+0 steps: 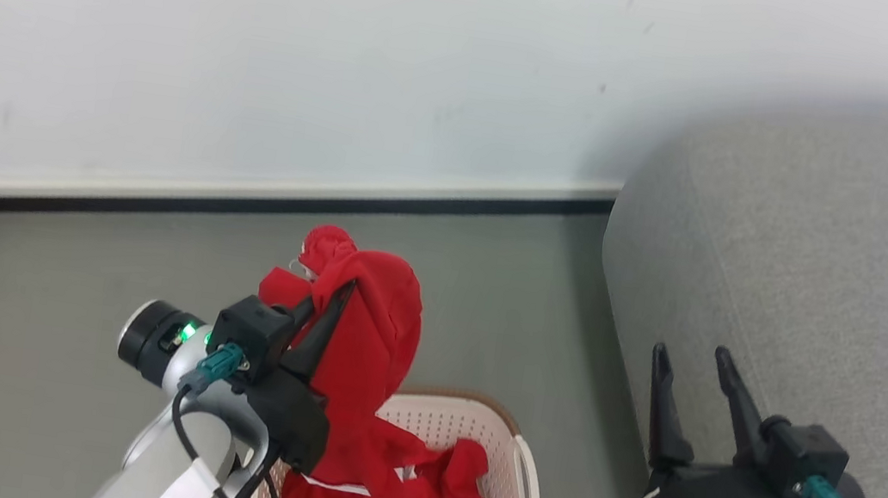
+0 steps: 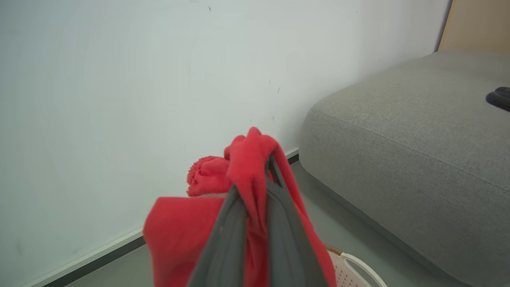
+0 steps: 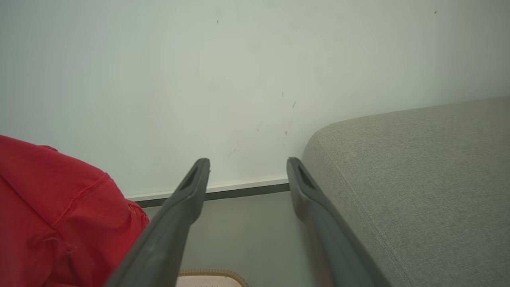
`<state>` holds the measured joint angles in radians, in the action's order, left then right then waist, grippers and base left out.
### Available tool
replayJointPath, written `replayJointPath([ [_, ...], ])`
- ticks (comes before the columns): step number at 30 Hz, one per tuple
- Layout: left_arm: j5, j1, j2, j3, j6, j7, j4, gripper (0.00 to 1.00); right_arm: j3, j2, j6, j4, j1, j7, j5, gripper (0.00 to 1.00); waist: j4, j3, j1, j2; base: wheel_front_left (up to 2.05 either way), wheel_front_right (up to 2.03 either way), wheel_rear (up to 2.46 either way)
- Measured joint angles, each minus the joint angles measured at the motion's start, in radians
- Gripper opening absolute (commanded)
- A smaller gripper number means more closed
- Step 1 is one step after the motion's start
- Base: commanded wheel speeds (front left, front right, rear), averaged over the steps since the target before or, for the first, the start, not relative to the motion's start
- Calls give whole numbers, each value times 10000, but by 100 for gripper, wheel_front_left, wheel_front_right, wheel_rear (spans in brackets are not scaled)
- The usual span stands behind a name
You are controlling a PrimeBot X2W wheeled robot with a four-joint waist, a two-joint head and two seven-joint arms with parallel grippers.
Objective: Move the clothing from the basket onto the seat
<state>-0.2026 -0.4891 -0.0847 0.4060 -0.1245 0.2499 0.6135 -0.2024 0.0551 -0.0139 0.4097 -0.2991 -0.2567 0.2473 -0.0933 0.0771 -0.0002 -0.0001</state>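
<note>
Left gripper (image 1: 332,301) raised above the laundry basket (image 1: 519,468), both dark fingers pinched together on a fold of red jersey (image 1: 375,335). Hangs from that grip in a long loose bunch, with a small red knot poking up past the fingertips and the lower end down inside the basket. More red fabric with thin white stripe trim heaped there; impossible to tell whether one garment or several. Basket cream-white with a perforated wall and a brown rim, standing on the grey floor (image 1: 45,367) near the front of the grey sofa seat (image 1: 824,268). Red fabric well apart from that seat.

Right gripper (image 1: 692,353) at the lower right of the head view, in front of the seat's rounded edge, jaws wide apart and empty. Fingers pointing up towards the white wall (image 1: 265,41).

Left wrist view: left gripper (image 2: 255,179) closed, red jersey (image 2: 179,231) squeezed between the two fingers and spilling out on both sides. White basket handle (image 2: 358,268) low at the right. Sofa seat (image 2: 398,151) beyond it, running up to the wall.

Right wrist view: right gripper (image 3: 248,161) spread open, with wall and dark baseboard (image 3: 239,192) showing between the fingers. Red jersey (image 3: 59,215) against the left edge, seam stitching visible. Sofa seat (image 3: 418,179) at the right, close beside the right-hand finger. Brown rim of the laundry basket (image 3: 211,274) at the bottom edge, between the fingers.
</note>
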Motion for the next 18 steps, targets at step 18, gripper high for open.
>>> replayJointPath([
  [18, -416, 474, -59, 82, -2, -713, -1285, 0, -1620, -4, -598, 165, 567, 0, -69, 100, 32, -1336, 2, 0, 0, 0, 0],
])
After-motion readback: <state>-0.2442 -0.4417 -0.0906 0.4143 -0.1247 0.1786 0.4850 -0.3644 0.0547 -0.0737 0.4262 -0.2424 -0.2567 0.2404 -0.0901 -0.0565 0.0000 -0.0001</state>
